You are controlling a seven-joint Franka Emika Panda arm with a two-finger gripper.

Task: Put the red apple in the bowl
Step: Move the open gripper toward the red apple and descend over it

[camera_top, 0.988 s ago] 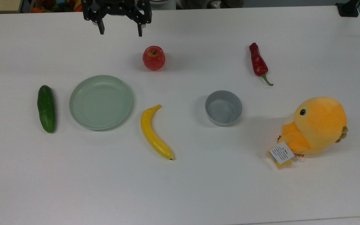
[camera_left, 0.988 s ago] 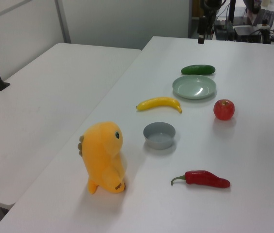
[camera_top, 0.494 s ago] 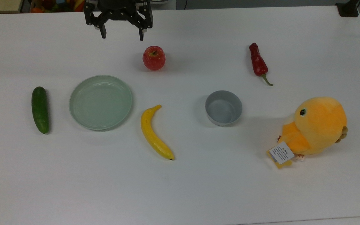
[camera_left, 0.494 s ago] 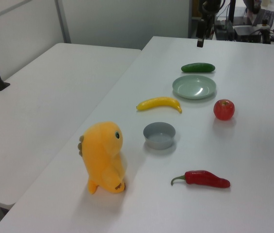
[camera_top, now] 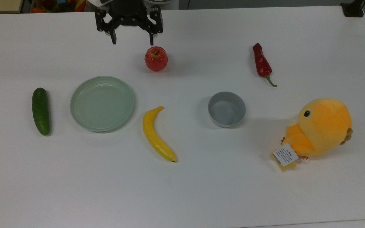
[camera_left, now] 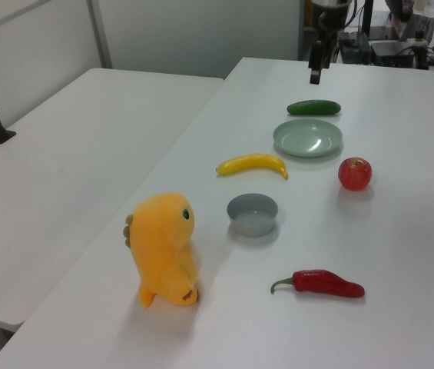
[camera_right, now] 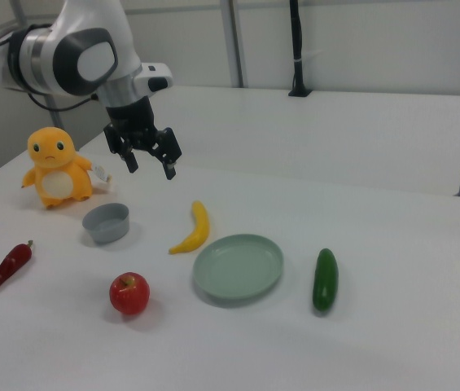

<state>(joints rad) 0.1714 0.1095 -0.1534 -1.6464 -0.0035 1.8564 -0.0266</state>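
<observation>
arm (camera_top: 128, 4) cut off by top view's upper edge

Apple (camera_top: 156, 59) glossy red. Bowl (camera_top: 227, 109) smooth matt grey. Plate (camera_top: 102, 103) smooth, faint sheen. Toy (camera_top: 320, 128) fuzzy orange plush, paper tag. Table (camera_top: 182, 190) matt white. Chili (camera_top: 262, 64) shiny.

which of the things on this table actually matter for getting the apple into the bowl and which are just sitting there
Part of the job:
- red apple, on the table, not yet gripped
- grey bowl, holding nothing
- pincer, open, in the air near the apple

Just lying about:
- pale-green plate
- cucumber
- banana
- red chili pepper
- orange plush toy
</observation>
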